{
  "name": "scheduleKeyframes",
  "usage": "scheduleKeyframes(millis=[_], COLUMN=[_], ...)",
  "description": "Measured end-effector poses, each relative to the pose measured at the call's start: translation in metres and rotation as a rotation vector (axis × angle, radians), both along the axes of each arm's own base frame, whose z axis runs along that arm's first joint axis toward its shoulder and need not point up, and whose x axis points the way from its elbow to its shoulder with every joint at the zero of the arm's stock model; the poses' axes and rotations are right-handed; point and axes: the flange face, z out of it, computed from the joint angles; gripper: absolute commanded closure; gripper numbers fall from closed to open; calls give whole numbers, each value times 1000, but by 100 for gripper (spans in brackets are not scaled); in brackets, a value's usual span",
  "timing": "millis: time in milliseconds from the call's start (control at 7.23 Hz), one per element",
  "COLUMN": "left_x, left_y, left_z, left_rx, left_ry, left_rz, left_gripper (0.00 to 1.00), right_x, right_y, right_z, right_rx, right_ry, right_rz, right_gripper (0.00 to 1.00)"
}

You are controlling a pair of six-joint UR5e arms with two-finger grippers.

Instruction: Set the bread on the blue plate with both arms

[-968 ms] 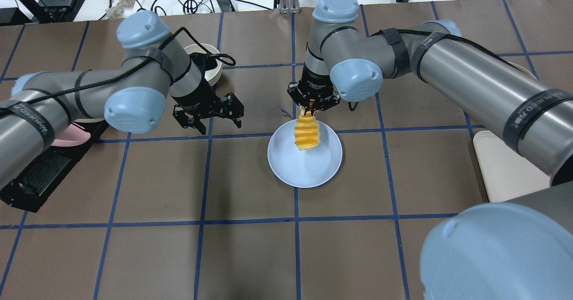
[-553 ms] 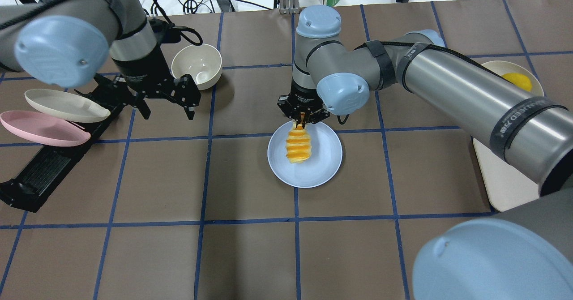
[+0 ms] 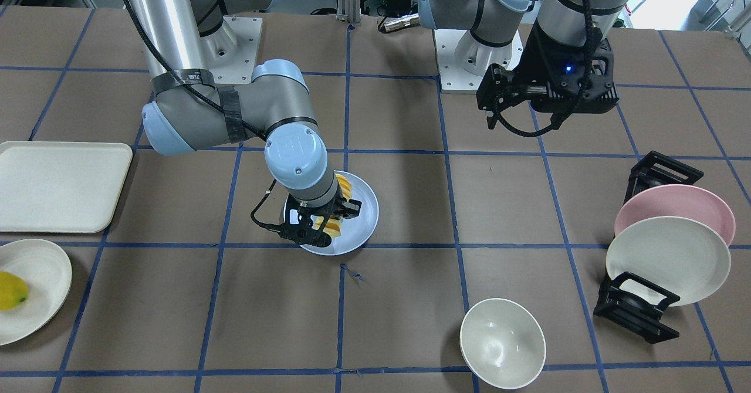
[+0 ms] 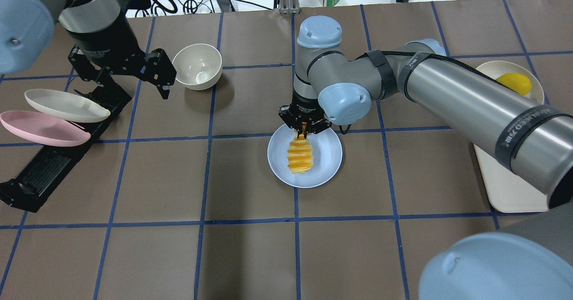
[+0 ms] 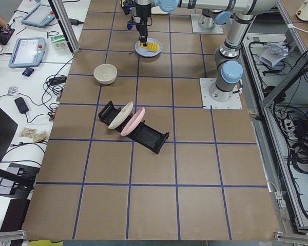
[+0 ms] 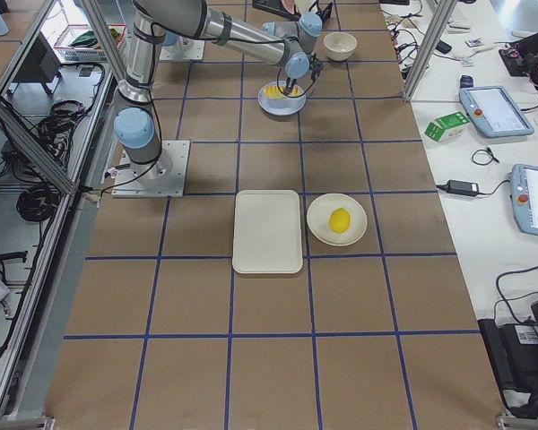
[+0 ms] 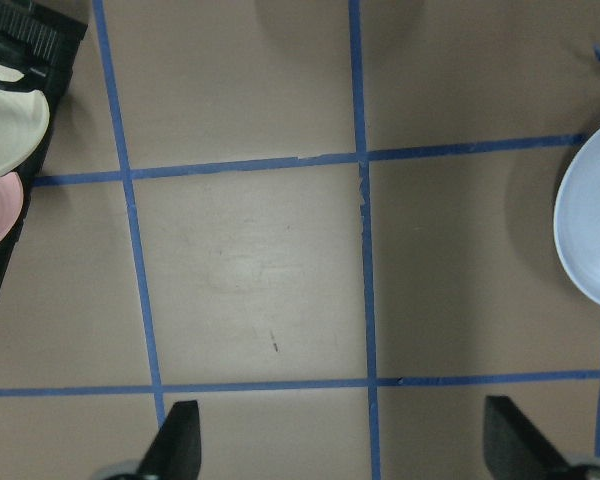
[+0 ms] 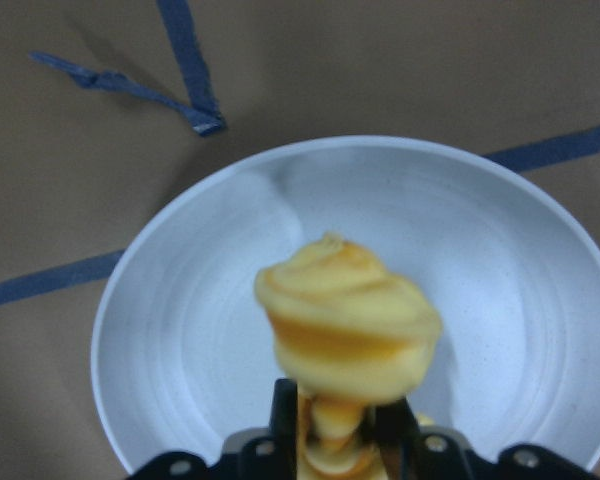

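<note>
My right claw pinches the bread's upper end; it runs top-to-bottom over the plate. My left claw, wide, has withdrawn to the upper left.

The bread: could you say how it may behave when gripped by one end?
Probably fairly stiff: the right pincer grips only one end, yet the bread shows no sag over the plate. Its ridges likely resist slipping. Seemingly light, as a narrow pinch holds it.

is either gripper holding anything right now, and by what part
The right gripper is shut on the bread, pinching one end of the loaf above the blue plate; the left gripper is open and empty.
</note>
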Motion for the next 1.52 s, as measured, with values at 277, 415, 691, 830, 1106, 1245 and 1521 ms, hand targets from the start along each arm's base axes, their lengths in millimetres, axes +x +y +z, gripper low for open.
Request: scheduleKeyframes(millis=[277,415,691,830,1106,1245,1521], left_x=[-4,-9,-8,-7,-5,-4,-6], left_y=[-15,-16,-11,-8,-8,-10,-9], left_z=[-5,-8,-12,-8,2,6,7], left_rx=[-50,-43,5,15,29,28,43], left_ry=[30,54,28,10,0,3,5], left_rz=[53,84,68,59,50,35,-26], left_gripper=[0,0,0,0,0,0,0], right_x=[-2,-2,-9,-23,-66,-93,-149], right_y=[3,2,-4,-8,-12,-11,7], right_z=[-7,-6,13,32,81,108,166], right_rx=[-16,-26,-58,-79,-106,-116,-136], right_ry=[-3,-2,2,13,37,36,79], right_rz=[0,-1,-9,-17,-42,-26,55], right_gripper=[1,0,0,0,0,0,0])
